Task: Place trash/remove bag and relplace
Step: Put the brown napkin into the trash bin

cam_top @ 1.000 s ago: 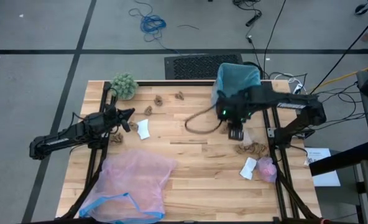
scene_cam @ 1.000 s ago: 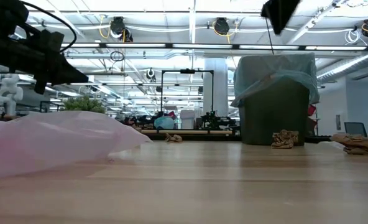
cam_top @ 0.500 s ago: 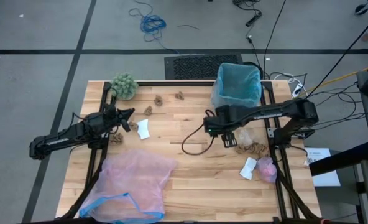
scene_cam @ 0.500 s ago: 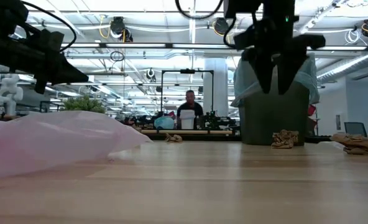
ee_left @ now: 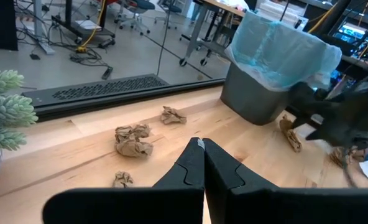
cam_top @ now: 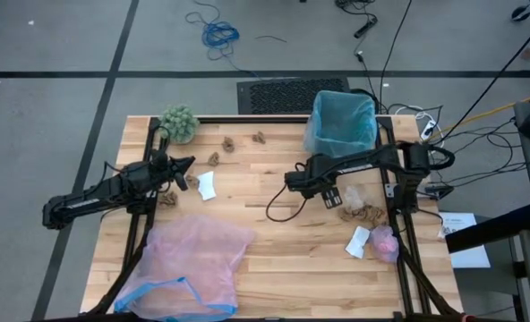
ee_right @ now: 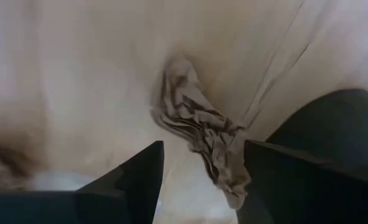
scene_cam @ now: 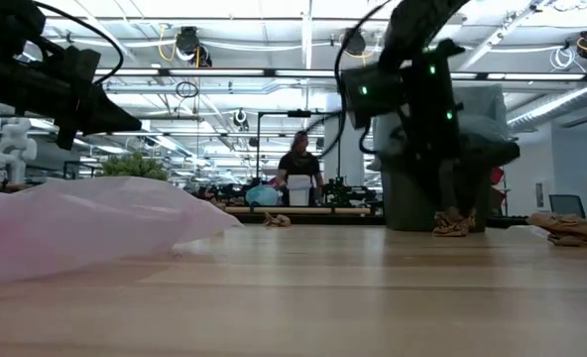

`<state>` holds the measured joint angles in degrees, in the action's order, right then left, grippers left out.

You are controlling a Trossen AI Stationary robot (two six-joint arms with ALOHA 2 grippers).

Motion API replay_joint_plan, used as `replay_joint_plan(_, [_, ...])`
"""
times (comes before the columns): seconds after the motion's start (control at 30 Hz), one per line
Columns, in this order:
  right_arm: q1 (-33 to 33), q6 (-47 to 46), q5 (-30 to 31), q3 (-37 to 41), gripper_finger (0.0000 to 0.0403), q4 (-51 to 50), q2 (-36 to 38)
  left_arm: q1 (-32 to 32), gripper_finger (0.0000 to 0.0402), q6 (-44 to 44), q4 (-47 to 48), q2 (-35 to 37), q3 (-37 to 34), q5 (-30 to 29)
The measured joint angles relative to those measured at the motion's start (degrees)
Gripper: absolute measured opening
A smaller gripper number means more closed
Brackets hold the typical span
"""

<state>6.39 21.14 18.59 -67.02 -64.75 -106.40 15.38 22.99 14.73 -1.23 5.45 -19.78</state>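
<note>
My right gripper [cam_top: 329, 195] points down in front of the bin, open, low over the table. One of its fingers stands on each side of a crumpled brown scrap [ee_right: 196, 124]; I see no touch. The dark grey bin [cam_top: 344, 121] holds the light-blue bag [ee_left: 277, 50], whose rim is folded over its edge. More brown scraps [cam_top: 362, 213] [cam_top: 229, 141], white paper pieces [cam_top: 206, 185] [cam_top: 359, 241] and a pink wad [cam_top: 384, 241] lie on the table. My left gripper [ee_left: 202, 144] is shut and hovers at the table's left part [cam_top: 187, 164].
A translucent pink bag with a blue rim [cam_top: 189, 264] lies spread over the near left of the table. A potted green plant [cam_top: 179, 122] sits at the far left corner. A person stands in the room beyond the table [scene_cam: 298, 174].
My right gripper has come down from high in front of the bin to just above the table, and now stands over the brown scrap. The right arm has swung off the bin, so the blue bag's opening shows from above again.
</note>
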Motion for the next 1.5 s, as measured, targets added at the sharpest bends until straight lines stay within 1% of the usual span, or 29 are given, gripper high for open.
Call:
replay_joint_plan(0.13, [2.46,1.0,1.36,3.13,0.0194,3.05,-0.43,-0.02,0.0,-1.34,0.78,0.0,0.0,0.03])
replay_joint_plan(0.2, [3.23,1.03,0.87,3.91,0.0172,4.18,-0.43,0.0,0.0,-1.32,0.76,0.0,0.0,0.26])
replay_joint_plan(0.3, [3.29,1.2,-0.75,3.74,0.0115,4.83,-0.43,-0.01,0.0,-1.29,0.76,0.0,0.0,1.91])
replay_joint_plan(0.4, [2.19,0.91,-5.98,2.31,0.003,4.45,-0.43,0.0,0.0,-0.9,0.78,0.0,0.0,4.43])
replay_joint_plan(0.43, [1.49,0.74,-6.61,1.66,0.0017,4.49,-0.39,-0.02,0.0,-0.88,0.76,0.0,0.0,5.19])
replay_joint_plan(0.53, [-1.03,-1.2,-7.19,-1.24,0.0011,4.13,-0.23,-0.02,0.0,-0.84,0.76,0.0,0.0,7.55])
replay_joint_plan(0.63, [-3.86,-3.71,-9.88,-6.55,0.0003,3.03,-0.21,-0.02,0.0,-0.79,0.76,0.0,0.0,9.53])
replay_joint_plan(0.7, [-6.02,-5.35,-10.88,-11.07,0.0003,2.49,-0.21,0.0,0.0,-0.79,0.74,0.01,0.0,11.01])
replay_joint_plan(0.8, [-8.9,-7.1,-10.63,-18.82,0.0001,0.84,-0.14,0.0,0.0,-0.79,0.76,0.0,0.0,12.77])
replay_joint_plan(0.87, [-10.53,-8.67,-7.84,-24.4,0.0001,-1.69,-0.14,0.0,0.0,-0.83,0.76,0.0,0.0,13.42])
replay_joint_plan(0.93, [-11.7,-10.97,-2.46,-30.42,0.0001,-6.72,-0.14,-0.01,0.0,-0.86,0.76,0.0,0.0,13.6])
replay_joint_plan(1.0, [-12.15,-14.78,4.63,-36.29,0.0001,-14.75,-0.12,-0.01,0.0,-0.86,0.73,0.01,0.0,13.58])
replay_joint_plan(1.07, [-11.52,-21.43,13.01,-41.58,0.0,-24.66,-0.12,-0.02,0.0,-0.84,0.58,0.02,0.0,13.6])
replay_joint_plan(1.1, [-10.66,-25.09,16.61,-43.41,0.0,-26.05,0.04,0.0,0.0,-0.84,0.58,0.0,0.0,13.6])
replay_joint_plan(1.13, [-9.51,-26.92,18.51,-44.04,0.0,-24.62,1.32,0.0,0.0,-0.85,0.58,0.0,0.0,13.6])
replay_joint_plan(1.2, [-6.63,-28.63,17.79,-43.84,0.0,-23.68,4.72,-0.02,0.0,-0.86,0.38,0.02,0.0,13.59])
replay_joint_plan(1.23, [-4.8,-30.22,18.99,-44.06,0.0,-24.09,6.27,-0.02,0.0,-0.86,0.07,0.01,0.0,13.58])
replay_joint_plan(1.3, [-0.51,-35.33,24.16,-43.21,0.0,-25.34,8.72,-0.02,0.0,-0.86,-0.12,0.01,-0.02,13.6])
replay_joint_plan(1.33, [1.82,-36.26,24.74,-42.04,0.0,-25.0,10.36,0.0,0.0,-0.84,-0.73,0.01,-0.02,13.58])
replay_joint_plan(1.43, [8.3,-37.83,24.97,-40.34,0.0,-24.7,13.77,0.0,0.0,-0.84,-1.17,-0.02,0.0,13.58])
replay_joint_plan(1.5, [12.88,-38.5,23.03,-39.71,0.0,-25.29,15.4,-0.01,0.0,-1.04,-1.28,-0.01,-0.02,13.59])
